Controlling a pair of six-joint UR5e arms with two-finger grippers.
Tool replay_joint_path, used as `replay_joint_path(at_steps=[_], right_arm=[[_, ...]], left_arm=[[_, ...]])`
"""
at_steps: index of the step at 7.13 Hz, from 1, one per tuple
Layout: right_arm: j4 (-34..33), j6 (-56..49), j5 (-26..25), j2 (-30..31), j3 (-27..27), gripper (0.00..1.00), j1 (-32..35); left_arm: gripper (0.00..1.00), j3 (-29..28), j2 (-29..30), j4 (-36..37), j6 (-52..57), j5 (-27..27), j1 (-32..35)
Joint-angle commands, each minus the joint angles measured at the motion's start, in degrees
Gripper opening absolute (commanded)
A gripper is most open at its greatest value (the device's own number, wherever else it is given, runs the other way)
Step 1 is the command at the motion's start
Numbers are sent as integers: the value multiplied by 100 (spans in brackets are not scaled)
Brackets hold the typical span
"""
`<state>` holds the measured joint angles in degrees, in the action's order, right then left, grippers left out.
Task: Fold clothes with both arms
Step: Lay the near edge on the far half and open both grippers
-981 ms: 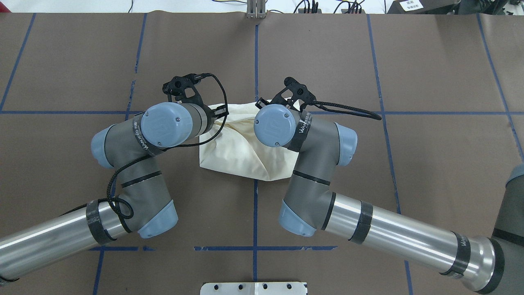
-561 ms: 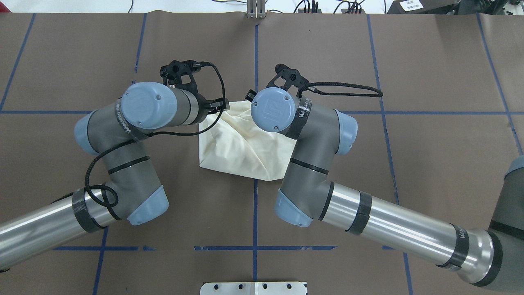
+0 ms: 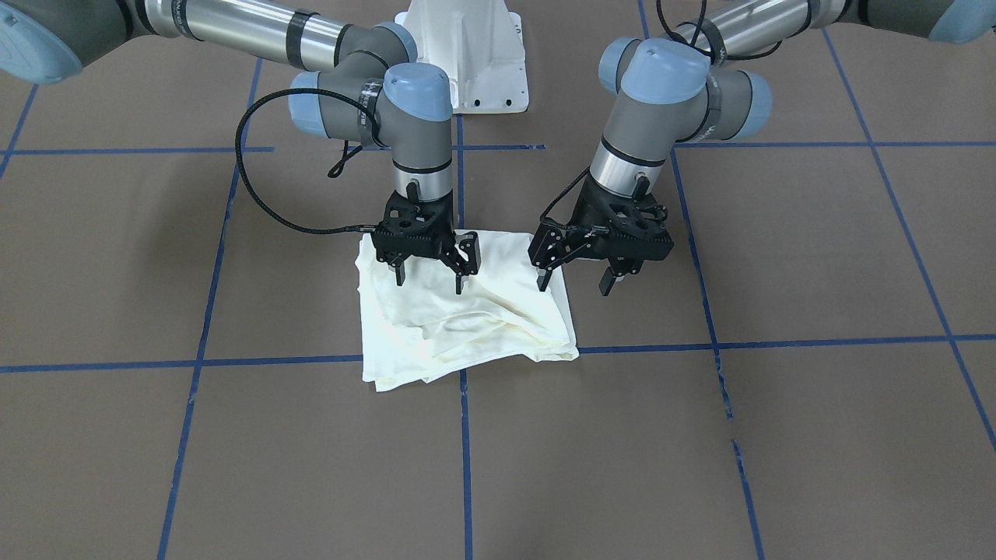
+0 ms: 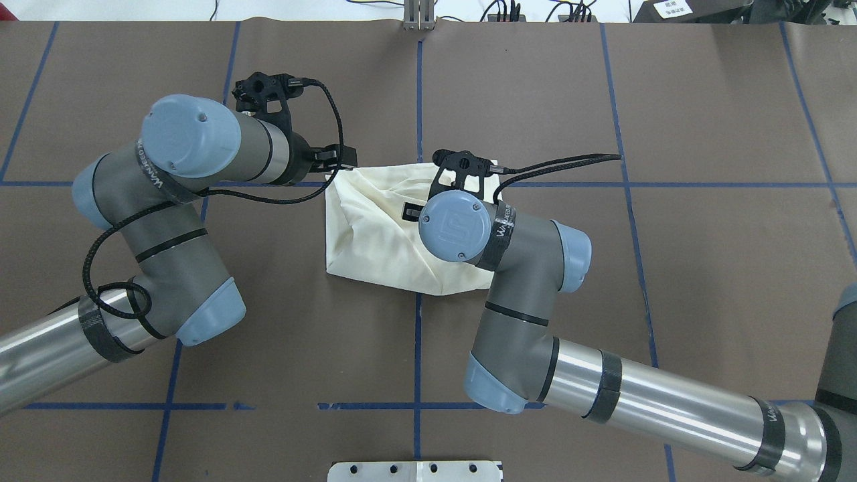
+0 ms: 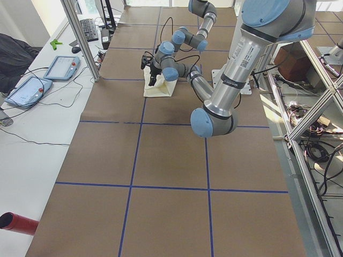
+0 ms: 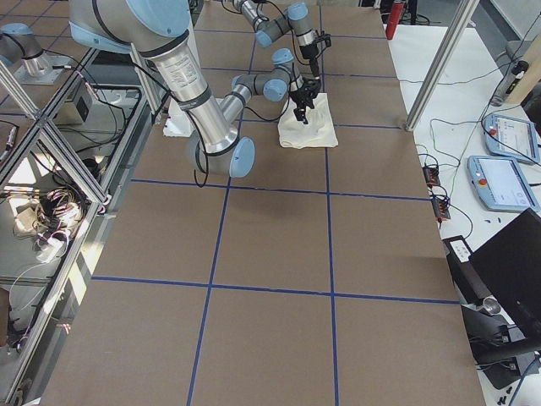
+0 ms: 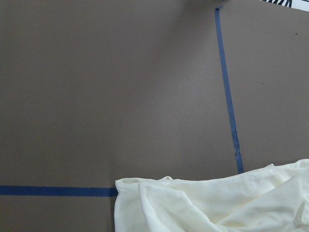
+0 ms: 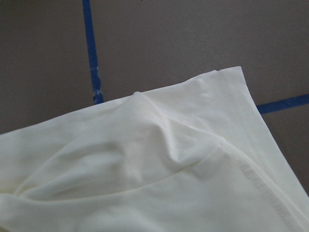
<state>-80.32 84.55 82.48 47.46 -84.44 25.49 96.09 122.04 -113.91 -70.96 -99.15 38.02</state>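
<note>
Evidently the cream T-shirt point(image 3: 467, 327) lay as a rumpled, roughly square bundle on the brown desk point(image 3: 778, 257), plain side up, covering the centre of the blue tape cross point(image 3: 465, 393) and spreading mostly toward the robot from it. No print showed in any view. Its upper layer was creased into loose ridges, and the edge away from the robot showed several layers that did not line up.

Both grippers hung above the cloth with nothing in them. The right gripper point(image 3: 428, 274) had its fingers spread and pointing down over the bundle, on the robot's right of the cross. The left gripper point(image 3: 574, 281) was likewise spread, on the robot's left of the cross, one finger over the shirt's side edge and the other over bare desk beyond it.

The fabric looked thin, light and limp, so it would probably sag and drape from any hold rather than keep its shape, and the stacked layers could slide apart if only the top one were pinched. The right wrist view showed a stitched hem at a corner, which seemed firmer than the rest. The soundest holds appeared to be the two corners either side of the cross, pinched through every layer, so that both arms could lift and carry one edge evenly
</note>
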Motion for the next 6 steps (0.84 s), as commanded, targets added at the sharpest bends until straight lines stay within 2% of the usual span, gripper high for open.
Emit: replay_joint_path(at_steps=[1,4,6], right_arm=[[-2,-324,-109,-79,487,100,349],[7,-439,-65,-299,1402,100,990],[33,-945,1106,-299,1343,100,1641]], left_arm=[[100,6,-14,0,-6,1,3],[100,-2,-31,0,-15,1,-5],[100,-11,-31,-52,-23,-8,-84]])
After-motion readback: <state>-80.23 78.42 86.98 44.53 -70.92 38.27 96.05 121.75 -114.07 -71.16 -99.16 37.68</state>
